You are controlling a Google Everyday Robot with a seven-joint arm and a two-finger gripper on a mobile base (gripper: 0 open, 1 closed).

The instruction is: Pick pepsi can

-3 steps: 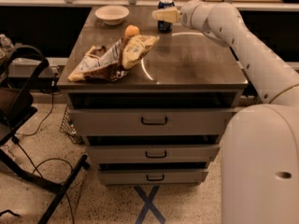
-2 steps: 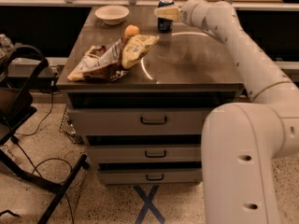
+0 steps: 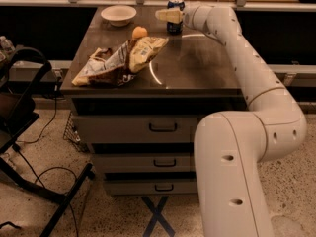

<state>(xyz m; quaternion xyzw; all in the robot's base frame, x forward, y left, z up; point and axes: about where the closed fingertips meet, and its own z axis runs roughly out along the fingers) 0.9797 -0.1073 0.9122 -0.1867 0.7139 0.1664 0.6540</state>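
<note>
The pepsi can (image 3: 175,5) is dark blue with a silver top and stands upright at the far edge of the dark tabletop (image 3: 197,63). My gripper (image 3: 167,16) is at the end of the white arm, right in front of the can, covering its middle. The pale fingers (image 3: 165,15) point left across the can. Only the can's top and its bottom edge show around the gripper.
A white bowl (image 3: 118,15) sits at the far left of the table. An orange fruit (image 3: 139,32) and two crumpled chip bags (image 3: 118,60) lie left of centre. Drawers (image 3: 163,127) are below. A black chair (image 3: 19,107) and cables stand at the left.
The arm has stretched farther over the table and the gripper has moved closer in on the can. The can, bowl, fruit and bags have stayed in place.
</note>
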